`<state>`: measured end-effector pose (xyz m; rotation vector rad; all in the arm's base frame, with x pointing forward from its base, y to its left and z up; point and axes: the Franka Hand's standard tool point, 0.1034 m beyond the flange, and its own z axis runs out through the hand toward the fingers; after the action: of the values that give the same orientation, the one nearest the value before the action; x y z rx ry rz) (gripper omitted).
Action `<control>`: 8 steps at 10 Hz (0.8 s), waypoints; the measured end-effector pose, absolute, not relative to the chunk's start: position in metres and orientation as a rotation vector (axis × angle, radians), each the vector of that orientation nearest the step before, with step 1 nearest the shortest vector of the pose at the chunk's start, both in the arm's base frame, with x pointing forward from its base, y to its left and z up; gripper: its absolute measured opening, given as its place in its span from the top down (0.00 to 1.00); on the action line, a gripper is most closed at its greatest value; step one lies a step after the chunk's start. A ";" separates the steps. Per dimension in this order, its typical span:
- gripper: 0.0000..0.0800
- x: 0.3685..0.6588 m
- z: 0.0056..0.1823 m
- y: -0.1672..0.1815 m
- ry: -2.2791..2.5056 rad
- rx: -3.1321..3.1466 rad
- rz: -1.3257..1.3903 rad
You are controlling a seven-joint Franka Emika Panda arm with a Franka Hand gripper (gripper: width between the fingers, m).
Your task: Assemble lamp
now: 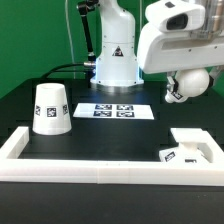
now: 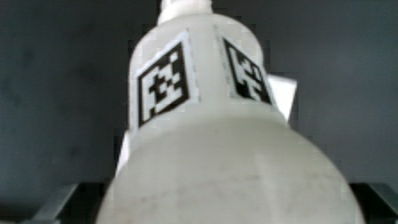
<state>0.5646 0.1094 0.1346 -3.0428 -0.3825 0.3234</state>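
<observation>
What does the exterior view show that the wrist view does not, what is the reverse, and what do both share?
Only the exterior view: the shade standing on the table, the marker board, the base in the white frame's corner. Only the wrist view: two tags on the bulb's neck, close up. Both: the bulb, held off the table by the gripper.

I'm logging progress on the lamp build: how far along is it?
Nothing looks joined yet. In hand: the gripper holds the bulb in the air, while the base lies bare by the corner of the white frame. Left: seating the bulb on the base, then adding the shade, which stands apart at the exterior view's left.
</observation>
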 end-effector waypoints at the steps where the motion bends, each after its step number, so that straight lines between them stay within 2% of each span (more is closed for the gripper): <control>1: 0.28 0.571 0.139 0.108 -0.374 -3.044 0.268; 2: 0.28 0.584 0.140 0.108 -0.351 -3.048 0.103; 4: 0.28 0.580 0.136 0.106 -0.347 -3.053 -0.061; 8: 0.28 0.598 0.143 0.108 -0.331 -3.011 -0.512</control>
<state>0.5981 0.1078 0.1433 -3.0115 -0.3309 -0.5124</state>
